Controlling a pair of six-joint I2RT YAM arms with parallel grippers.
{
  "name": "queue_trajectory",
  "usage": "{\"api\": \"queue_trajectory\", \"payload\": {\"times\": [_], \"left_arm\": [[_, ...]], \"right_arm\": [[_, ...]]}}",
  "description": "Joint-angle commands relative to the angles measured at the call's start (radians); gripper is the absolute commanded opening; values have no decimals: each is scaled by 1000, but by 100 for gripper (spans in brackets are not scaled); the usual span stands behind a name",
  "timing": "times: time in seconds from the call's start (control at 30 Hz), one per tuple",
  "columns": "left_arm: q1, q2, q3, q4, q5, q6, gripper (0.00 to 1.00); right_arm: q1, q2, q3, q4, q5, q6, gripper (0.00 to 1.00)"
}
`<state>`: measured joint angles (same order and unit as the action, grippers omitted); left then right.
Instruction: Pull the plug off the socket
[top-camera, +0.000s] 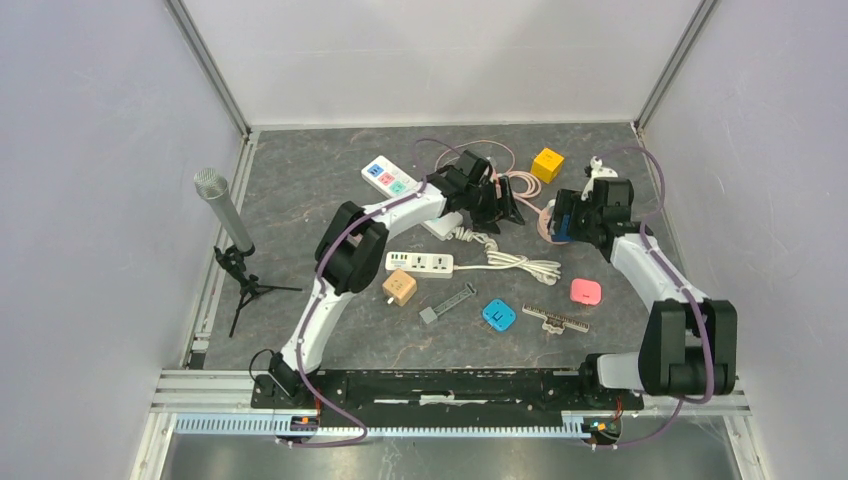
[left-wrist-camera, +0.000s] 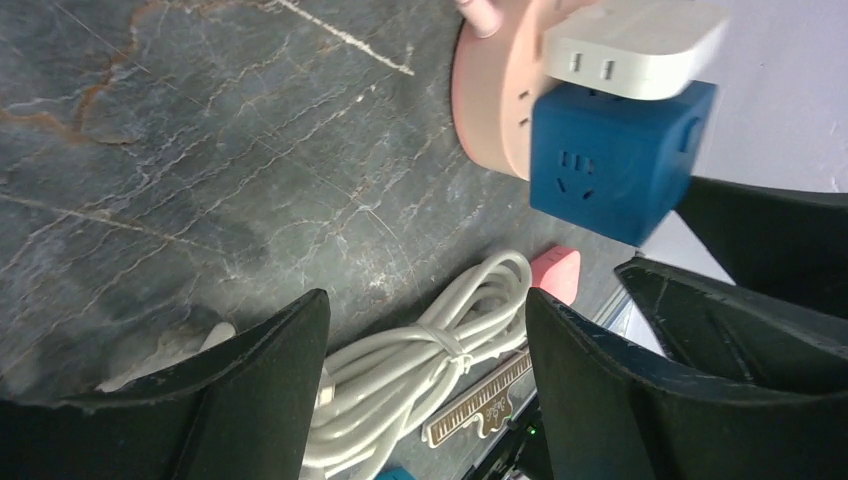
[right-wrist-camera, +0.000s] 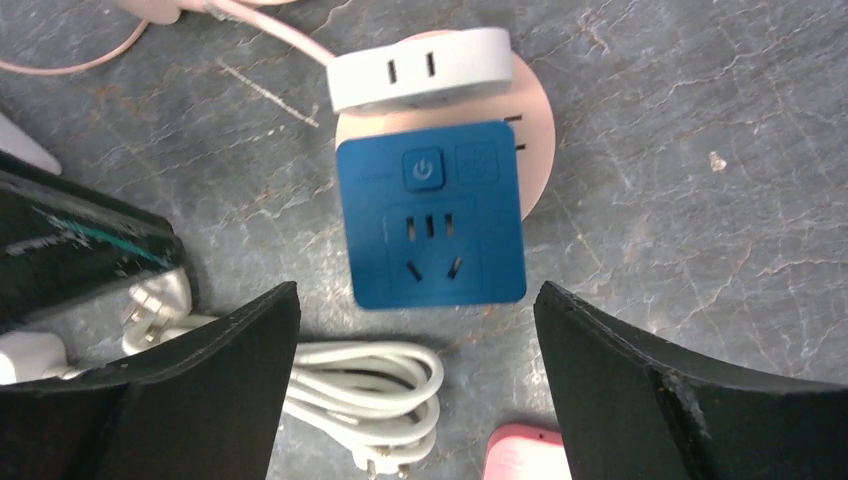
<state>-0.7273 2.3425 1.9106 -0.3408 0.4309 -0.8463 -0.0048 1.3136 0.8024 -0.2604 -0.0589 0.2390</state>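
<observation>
A round pink socket (right-wrist-camera: 535, 130) lies on the dark table, its pink cable (top-camera: 520, 185) trailing to the back. A blue cube plug (right-wrist-camera: 430, 215) and a white plug (right-wrist-camera: 420, 68) sit plugged into it; all three also show in the left wrist view: socket (left-wrist-camera: 490, 90), blue cube (left-wrist-camera: 615, 165), white plug (left-wrist-camera: 635, 45). My right gripper (right-wrist-camera: 415, 340) is open and empty, hovering over the blue cube. My left gripper (left-wrist-camera: 428, 350) is open and empty, just left of the socket, above a white cable. In the top view the left gripper (top-camera: 500, 205) and the right gripper (top-camera: 562, 218) stand close together.
A coiled white cable (top-camera: 510, 262) with its power strip (top-camera: 420, 263) lies in front of the socket. Nearby are a pink block (top-camera: 586, 291), a blue adapter (top-camera: 498, 315), a ruler-marked piece, a wooden cube (top-camera: 399, 287), a yellow cube (top-camera: 547, 163), another white strip (top-camera: 388, 176) and a microphone (top-camera: 222, 205).
</observation>
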Motion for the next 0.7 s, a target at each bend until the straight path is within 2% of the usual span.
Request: {"api": "queue_trajectory", "payload": {"times": [0.0,0.13,0.27,0.47,0.67], "left_arm": [[-21,41,68,70,48,-87,77],[-31,85,67,151,58,-141,77],[-43,121,67,225,58,-184,76],[-63,163,85,287,8,-239,70],[-68,155,54,289,-79,-264,64]], "right_arm": [[-1,67,75,72,53,-7,89],[35,119,96,64,96,-24,79],[43,150,95,75,96,-38,73],[70,154,97,42,66,-21,45],[91,111,86,-51,102,29,33]]}}
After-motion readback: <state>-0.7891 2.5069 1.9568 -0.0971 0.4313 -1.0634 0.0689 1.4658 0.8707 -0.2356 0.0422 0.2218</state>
